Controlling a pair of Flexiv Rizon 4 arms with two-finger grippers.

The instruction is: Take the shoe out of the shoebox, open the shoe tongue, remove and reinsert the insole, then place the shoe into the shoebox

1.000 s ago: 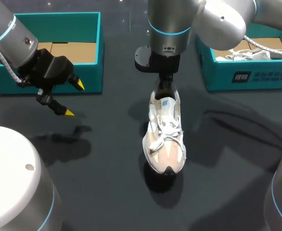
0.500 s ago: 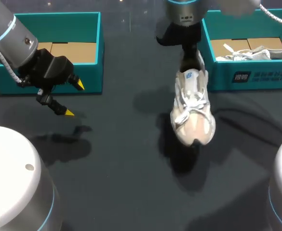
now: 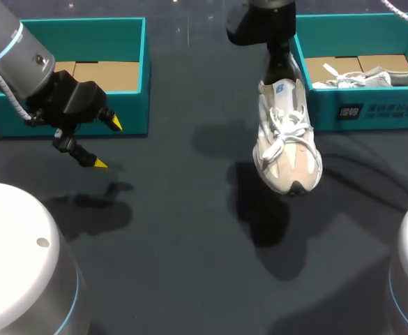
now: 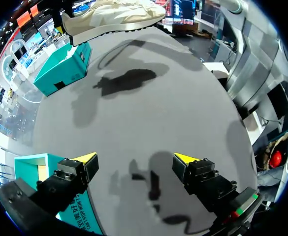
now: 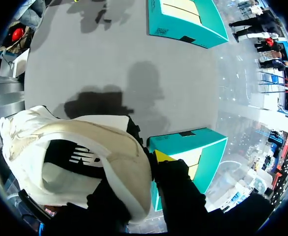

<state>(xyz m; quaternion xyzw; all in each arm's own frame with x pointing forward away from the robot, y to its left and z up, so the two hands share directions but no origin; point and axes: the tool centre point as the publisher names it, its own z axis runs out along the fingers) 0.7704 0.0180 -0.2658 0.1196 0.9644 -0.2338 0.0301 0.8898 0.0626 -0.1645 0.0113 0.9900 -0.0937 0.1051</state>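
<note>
Shoe [image 3: 287,143] in right hand [image 3: 279,73] over dark table [image 3: 190,244]; 2 teal shoeboxes [image 3: 135,105] behind

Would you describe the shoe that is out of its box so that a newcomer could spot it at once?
Find the teal shoebox at the far right of the table. Just off its near left corner hangs a white and beige sneaker, toe toward the robot. Unlike the other shoe lying inside that box, it is held by the heel in the right gripper, clear of the table.
</note>
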